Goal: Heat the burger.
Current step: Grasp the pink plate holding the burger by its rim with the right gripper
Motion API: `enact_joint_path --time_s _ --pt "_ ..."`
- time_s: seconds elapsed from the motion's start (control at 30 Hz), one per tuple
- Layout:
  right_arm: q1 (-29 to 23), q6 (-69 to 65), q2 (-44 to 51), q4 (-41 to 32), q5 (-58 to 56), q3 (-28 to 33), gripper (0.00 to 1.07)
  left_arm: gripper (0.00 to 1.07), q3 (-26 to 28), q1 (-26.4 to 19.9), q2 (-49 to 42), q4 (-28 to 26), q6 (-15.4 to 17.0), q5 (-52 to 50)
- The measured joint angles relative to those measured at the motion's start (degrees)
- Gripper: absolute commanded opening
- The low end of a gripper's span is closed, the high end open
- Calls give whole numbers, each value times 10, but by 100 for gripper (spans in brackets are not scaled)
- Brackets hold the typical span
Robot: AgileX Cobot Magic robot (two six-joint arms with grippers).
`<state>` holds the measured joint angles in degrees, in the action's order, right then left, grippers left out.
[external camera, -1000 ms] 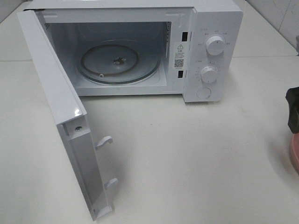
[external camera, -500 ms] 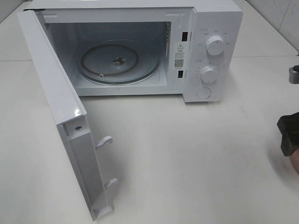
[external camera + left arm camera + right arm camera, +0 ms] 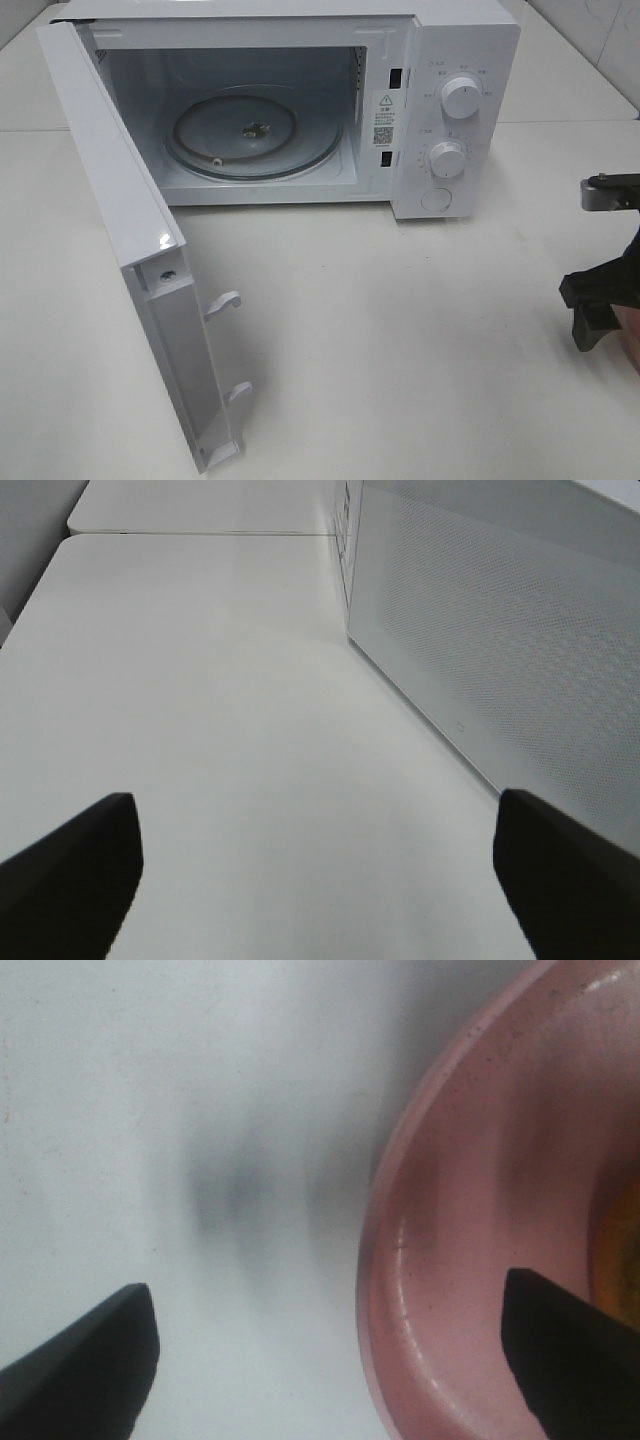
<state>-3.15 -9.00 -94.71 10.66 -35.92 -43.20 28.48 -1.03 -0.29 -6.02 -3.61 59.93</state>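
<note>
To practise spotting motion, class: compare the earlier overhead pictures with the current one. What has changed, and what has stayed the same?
The right pincer has moved left and lower in the high view, further in from the right edge. It hangs open over the pink plate rim, holding nothing. The microwave, its open door and the glass turntable stayed put.

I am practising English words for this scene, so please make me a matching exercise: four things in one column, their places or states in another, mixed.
1 microwave door
2 glass turntable
3 pink plate
4 left pincer

a jaws apart above the white table
b swung wide open
c inside the microwave, nothing on it
d partly under the right pincer

Pairs: 1-b, 2-c, 3-d, 4-a
</note>
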Motion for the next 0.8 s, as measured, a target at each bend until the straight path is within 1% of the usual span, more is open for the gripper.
enact_joint_path --time_s 0.07,0.43,0.57,0.6,0.7,0.77,0.8 --pt "0 -1 -28 -2 19 0 86 87 0 0 0 0 0 0" --pt "0 -1 -69 -2 54 -1 84 87 0 0 0 0 0 0" --pt "0 -1 -81 -1 60 -1 81 87 0 0 0 0 0 0" --pt "0 -1 -81 1 60 -1 77 87 0 0 0 0 0 0" --pt "0 -1 -81 1 60 -1 75 87 0 0 0 0 0 0" --pt "0 -3 -81 6 59 -1 59 87 0 0 0 0 0 0" --pt "0 -3 -81 6 59 -1 59 87 0 0 0 0 0 0"
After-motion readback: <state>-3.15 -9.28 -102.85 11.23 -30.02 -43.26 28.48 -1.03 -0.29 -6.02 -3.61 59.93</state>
